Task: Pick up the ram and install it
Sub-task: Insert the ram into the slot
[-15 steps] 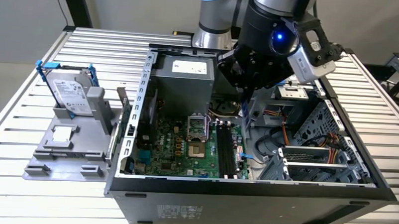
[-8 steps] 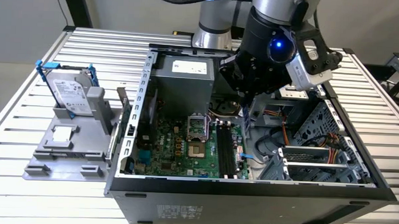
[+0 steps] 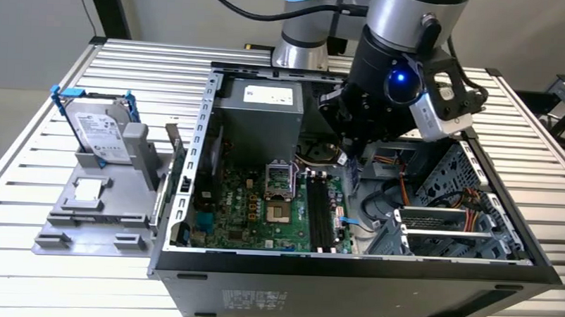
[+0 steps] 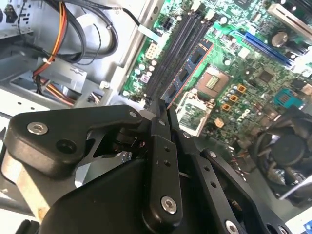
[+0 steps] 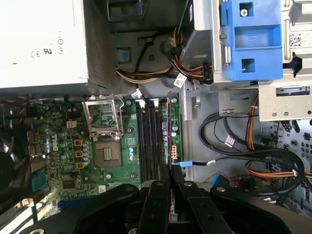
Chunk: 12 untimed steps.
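In the exterior view, the open computer case (image 3: 354,267) lies on the slatted worktop (image 3: 40,101), and the arm's gripper (image 3: 355,155) hangs inside it, over the far end of the green motherboard (image 3: 261,214), just to the exterior view's right of the black memory slots (image 3: 323,216). A thin dark strip under the gripper may be the ram, but here it is too small to be sure. At the exterior view's left, outside the case, a silver hard drive (image 3: 100,134) in a blue-tipped bracket stands on a grey stand (image 3: 88,215). In the second wrist view, the black fingers (image 4: 163,161) are drawn close together with the ram (image 4: 187,73) clamped between them; the stick shows its blue face with black chips, and its long axis runs away from the jaws, parallel to the memory slots (image 4: 170,58) and lying between them and the processor socket (image 4: 209,83). Whether it touches the board cannot be told. In the first wrist view, the ram (image 5: 169,131) appears edge-on, a thin line just beside the slots (image 5: 148,141) on their side away from the socket (image 5: 105,131), its length aligned with them and pointing toward the silver power supply (image 5: 44,44) and wire bundle (image 5: 165,68); the jaws grip its near end narrowly.
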Tool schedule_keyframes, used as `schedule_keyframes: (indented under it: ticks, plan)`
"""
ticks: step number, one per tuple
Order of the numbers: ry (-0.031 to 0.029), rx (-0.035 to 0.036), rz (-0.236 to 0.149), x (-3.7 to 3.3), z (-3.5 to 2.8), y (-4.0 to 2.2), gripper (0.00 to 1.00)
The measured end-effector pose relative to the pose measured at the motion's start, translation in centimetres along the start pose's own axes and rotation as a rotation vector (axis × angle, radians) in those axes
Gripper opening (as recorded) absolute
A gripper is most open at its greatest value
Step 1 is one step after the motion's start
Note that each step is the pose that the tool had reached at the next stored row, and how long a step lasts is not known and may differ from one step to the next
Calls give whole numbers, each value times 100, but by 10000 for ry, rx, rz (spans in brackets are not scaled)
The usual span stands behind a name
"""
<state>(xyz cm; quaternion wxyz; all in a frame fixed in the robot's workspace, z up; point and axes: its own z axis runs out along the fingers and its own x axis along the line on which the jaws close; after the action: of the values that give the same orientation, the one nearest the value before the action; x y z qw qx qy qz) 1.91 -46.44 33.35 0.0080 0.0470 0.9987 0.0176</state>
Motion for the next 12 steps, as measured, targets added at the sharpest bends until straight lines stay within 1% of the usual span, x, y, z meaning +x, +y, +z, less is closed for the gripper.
schedule_keyframes:
  ticks: [3,10,12]
  plan:
    - [-3,1,104,-8,55,-1,0]
    - [-4,3,102,-8,182,-9,0]
    - [-1,3,12,-14,217,-11,0]
